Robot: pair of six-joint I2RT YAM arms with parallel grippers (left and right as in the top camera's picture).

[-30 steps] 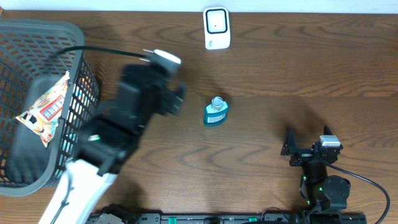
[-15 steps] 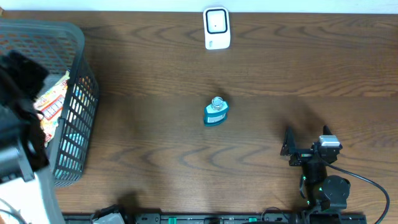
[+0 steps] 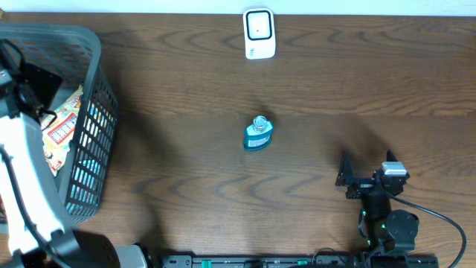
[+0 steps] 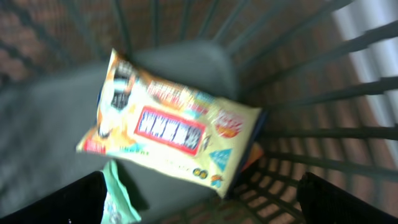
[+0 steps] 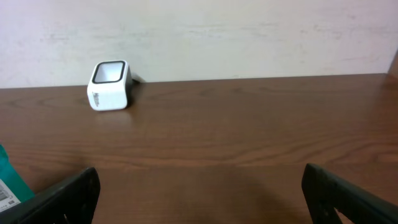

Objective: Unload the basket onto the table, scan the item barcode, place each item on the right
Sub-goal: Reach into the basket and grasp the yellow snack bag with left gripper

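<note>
Progress: we judge nothing scanned yet — the snack packet lies flat in the basket, ungrasped, well apart from the scanner.
Left hand: spread wide over the packet, empty.
Right hand: spread, empty, over bare desk.
Unclear: our left wrist view is blurred — no barcode found.

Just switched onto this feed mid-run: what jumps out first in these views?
The left arm hangs over the grey basket at the left edge of the table, with the left claw open above a bright yellow snack packet lying inside. A small teal bottle sits alone mid-table, with the white scanner at the far edge; the right claw rests open near the front right, holding nothing.
</note>
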